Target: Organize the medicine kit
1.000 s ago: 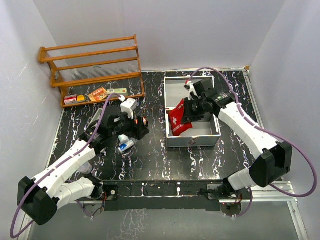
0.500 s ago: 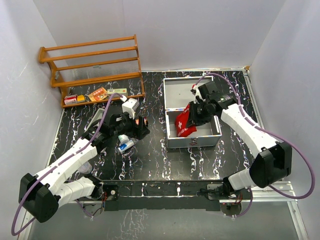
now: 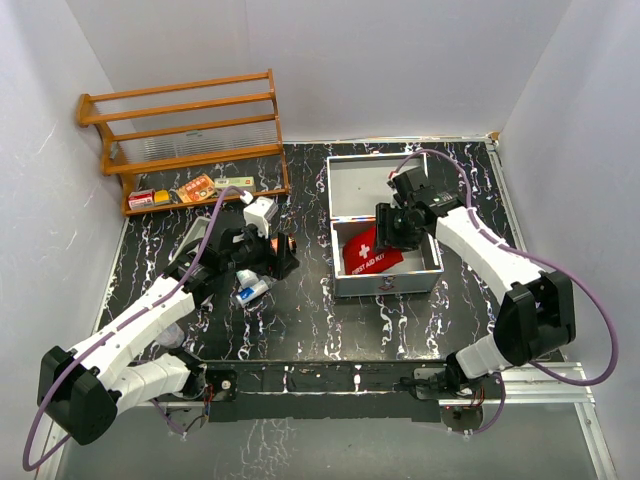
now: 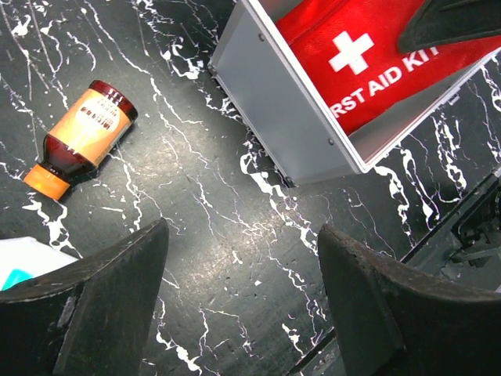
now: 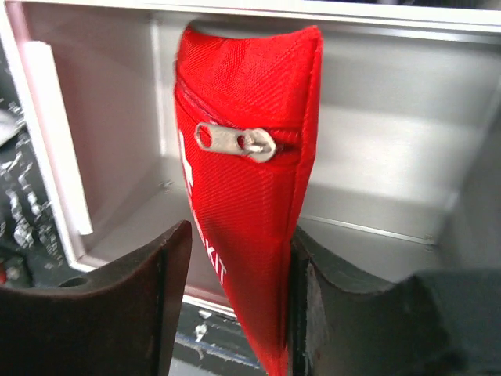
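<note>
Surface: black marbled table (image 3: 300, 320), white walls on three sides.
Task thing: medicine kit (image 3: 385, 284), lid open, right of centre, red pouch (image 3: 366, 252) inside.
Right: right gripper (image 5: 239, 235) flanks the pouch; whether it is pinching, cannot tell.
Left: left gripper (image 4: 244, 235) spread, empty, over bare table.
Nearby: amber bottle (image 4: 82, 133) lying left of the kit; wooden rack (image 3: 185, 130) far left.

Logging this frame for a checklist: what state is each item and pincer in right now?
medicine kit: lid open.
right pincer: straddling the red first aid pouch; grip unclear.
red first aid pouch: inside the kit.
amber bottle: lying on its side, cap on.
left pincer: open, empty.
</note>
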